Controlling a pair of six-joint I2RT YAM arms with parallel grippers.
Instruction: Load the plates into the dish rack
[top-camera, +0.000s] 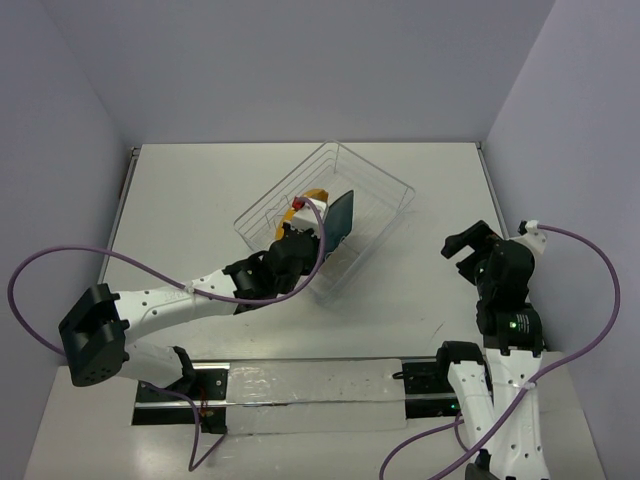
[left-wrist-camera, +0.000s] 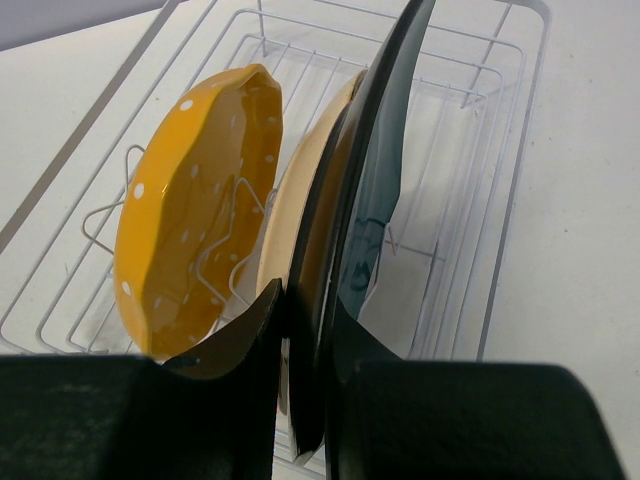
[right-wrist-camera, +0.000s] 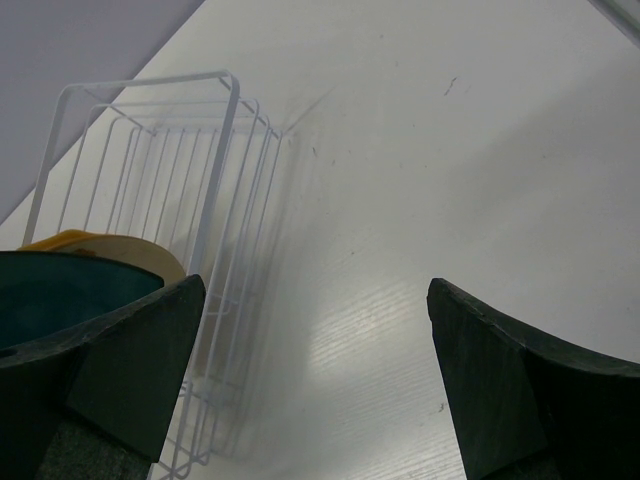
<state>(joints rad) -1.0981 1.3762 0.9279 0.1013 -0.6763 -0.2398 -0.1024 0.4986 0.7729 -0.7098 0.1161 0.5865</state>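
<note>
The dish rack (top-camera: 372, 192) stands mid-table, turned at an angle. In the left wrist view the orange-yellow dotted plate (left-wrist-camera: 195, 215) stands upright between the prongs. The beige plate (left-wrist-camera: 298, 195) stands on edge beside it. The dark teal plate (left-wrist-camera: 385, 150) is upright beside the beige one. My left gripper (left-wrist-camera: 305, 330) is shut on the teal plate's near rim, inside the rack (left-wrist-camera: 500, 150). In the top view the left gripper (top-camera: 308, 236) sits at the teal plate (top-camera: 341, 219), with the orange plate (top-camera: 312, 193) behind. My right gripper (top-camera: 465, 246) is open and empty, right of the rack.
In the right wrist view the rack's corner (right-wrist-camera: 232, 120) is at the left, with the teal plate (right-wrist-camera: 55, 290) and beige rim (right-wrist-camera: 135, 252) behind my left finger. Bare white table (right-wrist-camera: 420, 180) lies under the open right gripper (right-wrist-camera: 315, 340). Walls enclose the table on three sides.
</note>
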